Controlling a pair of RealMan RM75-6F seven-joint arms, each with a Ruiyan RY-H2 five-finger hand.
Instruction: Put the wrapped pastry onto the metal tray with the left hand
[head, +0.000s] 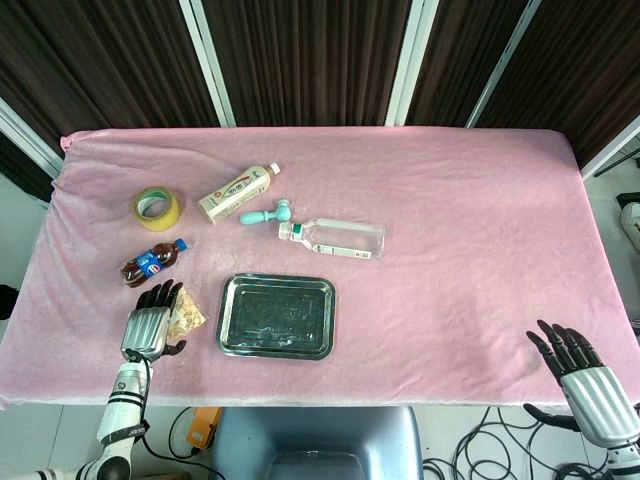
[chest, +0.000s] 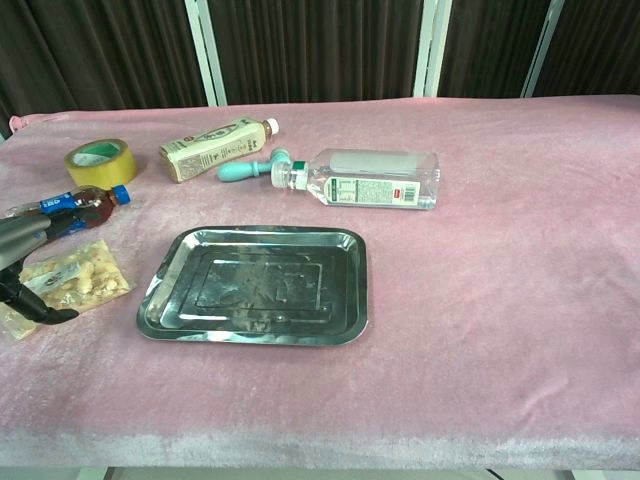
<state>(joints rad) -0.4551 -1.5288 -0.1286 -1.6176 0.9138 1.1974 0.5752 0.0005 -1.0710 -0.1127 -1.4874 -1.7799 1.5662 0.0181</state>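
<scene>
The wrapped pastry (head: 189, 316) is a clear packet of pale pieces lying flat on the pink cloth, just left of the metal tray (head: 277, 316). In the chest view the pastry (chest: 78, 279) lies beside the tray (chest: 262, 284), which has nothing in it. My left hand (head: 150, 325) is over the packet's left part, fingers stretched forward and thumb at its near edge; no closed grip shows. Only the edge of the left hand (chest: 20, 262) shows in the chest view. My right hand (head: 583, 372) hangs with spread fingers past the table's near right edge.
Behind the pastry lies a small cola bottle (head: 153, 262), with a yellow tape roll (head: 157, 208) further back. A beige drink bottle (head: 238, 192), a teal tool (head: 267, 213) and a clear water bottle (head: 335, 238) lie behind the tray.
</scene>
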